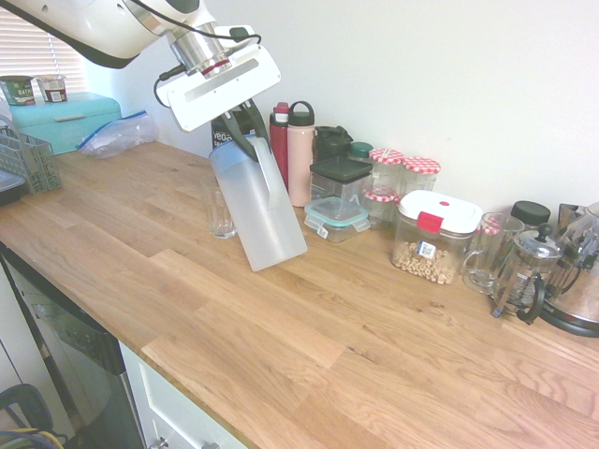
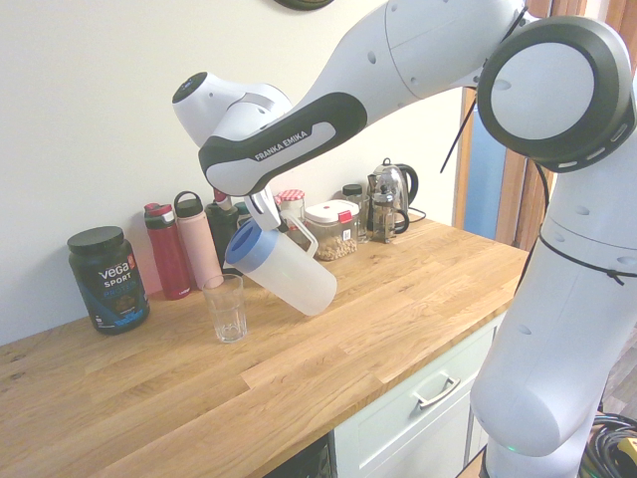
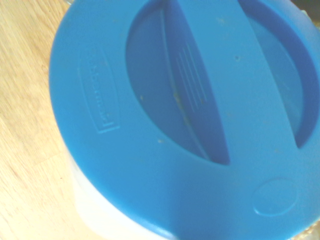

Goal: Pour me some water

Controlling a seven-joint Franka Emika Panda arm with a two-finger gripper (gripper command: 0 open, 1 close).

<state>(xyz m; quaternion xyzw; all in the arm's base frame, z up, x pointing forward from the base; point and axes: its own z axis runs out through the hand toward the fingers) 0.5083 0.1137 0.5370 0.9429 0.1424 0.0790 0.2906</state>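
Frosted plastic jug (image 1: 259, 207), smooth wooden counter (image 1: 281, 346)

Your white Franka arm (image 2: 418, 60) wore dark trim.
You had "FRANKA EMIKA" in white on a dark band (image 2: 289, 139), a round pale joint cap (image 2: 542, 90) ringed in dark grey, and thin black cables.

Landmark: jug (image 2: 299, 277), frosted white with blue lid (image 2: 251, 245). Beside jug: glass (image 2: 227, 311), clear, colourless. Behind jug: one bottle (image 1: 279, 145) deep red, other bottle (image 1: 299, 159) pale pink with black cap. Beyond bottles from jug: tub (image 2: 107, 281), black with white lettering, blue near base. On jug's other side: jars (image 1: 387, 168), clear, lids red-and-white checked; cereal container (image 1: 432, 238), clear, white lid, red clasp, tan rings inside. Farther from jug, past container: French press (image 1: 526, 271), silver and black. Under jug: worktop (image 1: 309, 355), warm brown wood, planks in lighter and darker tones.
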